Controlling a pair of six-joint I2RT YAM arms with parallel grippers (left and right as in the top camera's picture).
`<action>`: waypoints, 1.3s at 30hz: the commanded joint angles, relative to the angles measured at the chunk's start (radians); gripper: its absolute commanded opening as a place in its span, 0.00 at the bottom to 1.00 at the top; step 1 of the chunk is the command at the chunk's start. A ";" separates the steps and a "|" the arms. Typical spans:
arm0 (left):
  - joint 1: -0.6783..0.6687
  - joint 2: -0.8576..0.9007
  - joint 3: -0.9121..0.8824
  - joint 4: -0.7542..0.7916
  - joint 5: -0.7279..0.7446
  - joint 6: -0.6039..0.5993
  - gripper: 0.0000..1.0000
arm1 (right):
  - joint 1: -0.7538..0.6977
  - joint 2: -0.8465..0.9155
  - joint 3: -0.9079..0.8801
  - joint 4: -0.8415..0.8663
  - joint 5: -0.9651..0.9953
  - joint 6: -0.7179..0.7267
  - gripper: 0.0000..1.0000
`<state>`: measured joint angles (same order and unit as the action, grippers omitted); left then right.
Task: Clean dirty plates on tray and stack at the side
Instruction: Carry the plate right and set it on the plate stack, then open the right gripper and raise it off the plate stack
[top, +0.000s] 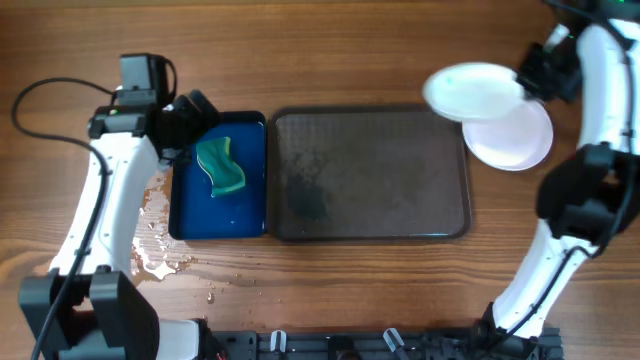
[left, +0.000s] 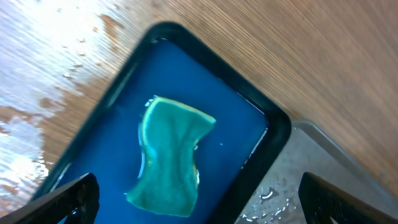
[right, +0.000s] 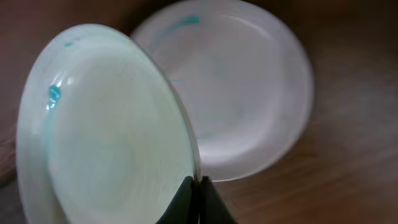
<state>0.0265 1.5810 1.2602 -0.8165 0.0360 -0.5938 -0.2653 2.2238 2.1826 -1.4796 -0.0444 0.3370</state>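
Note:
The dark grey tray lies mid-table with no plates on it; its corner shows in the left wrist view. My right gripper is shut on the rim of a white plate, held tilted above the tray's far right corner. In the right wrist view this plate fills the left, pinched at its edge by the fingers. Another white plate lies on the wood to the right of the tray, also seen in the right wrist view. My left gripper is open above the green sponge.
A smaller deep-blue tray holding the green sponge sits left of the grey tray. Water is spilled on the wood to its left. Water drops lie on the grey tray's corner.

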 joint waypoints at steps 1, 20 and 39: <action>-0.034 0.016 0.001 0.016 0.008 -0.017 1.00 | -0.105 -0.002 -0.148 0.036 0.014 -0.022 0.05; -0.050 0.016 0.001 0.033 0.000 0.015 1.00 | -0.164 -0.036 -0.354 0.204 -0.068 -0.133 0.77; -0.212 -0.252 0.005 0.050 -0.193 0.513 1.00 | 0.243 -0.725 -0.354 0.278 0.009 -0.391 0.75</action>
<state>-0.1230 1.4708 1.2602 -0.7456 -0.0280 -0.1638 -0.0711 1.5738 1.8210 -1.1969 -0.1238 -0.0242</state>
